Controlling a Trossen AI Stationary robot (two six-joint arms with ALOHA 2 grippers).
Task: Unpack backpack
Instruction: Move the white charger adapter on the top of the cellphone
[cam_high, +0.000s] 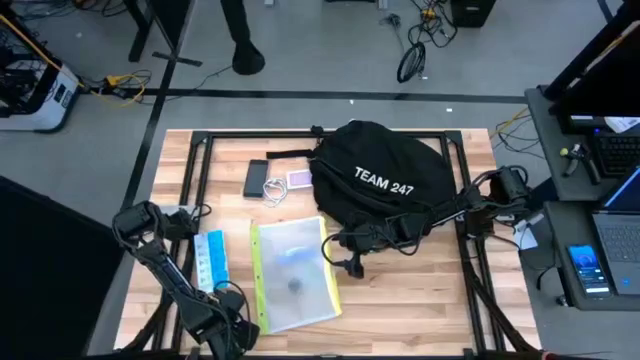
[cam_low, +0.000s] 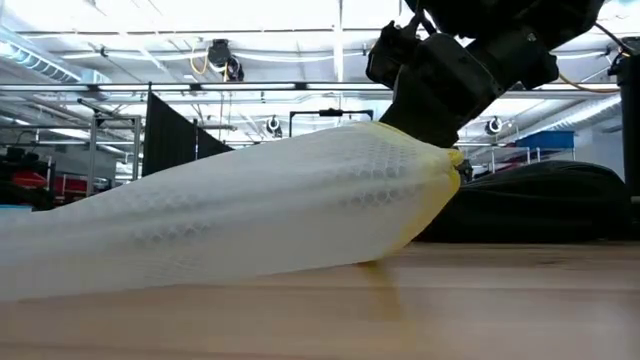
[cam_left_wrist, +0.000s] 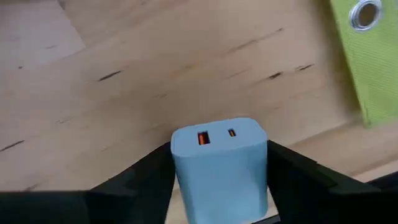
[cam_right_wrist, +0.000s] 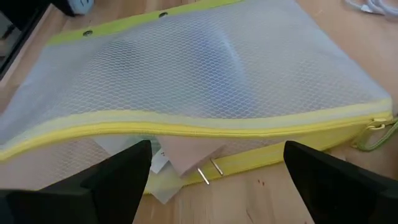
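My left gripper (cam_left_wrist: 219, 180) pinches a pale blue USB charger (cam_left_wrist: 219, 163) beside the mesh pouch (cam_high: 292, 272). My right gripper (cam_right_wrist: 217, 168), jaws spread empty, faces the pouch's long zipped edge, the backpack (cam_high: 385, 180) just behind.

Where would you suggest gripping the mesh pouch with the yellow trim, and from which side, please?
Probably the yellow zipper edge of the mesh pouch, approached from the backpack side, where the open right gripper already faces it. That edge is a raised, firm ridge; the mesh bulges and would likely slip. The left gripper holds a blue charger.
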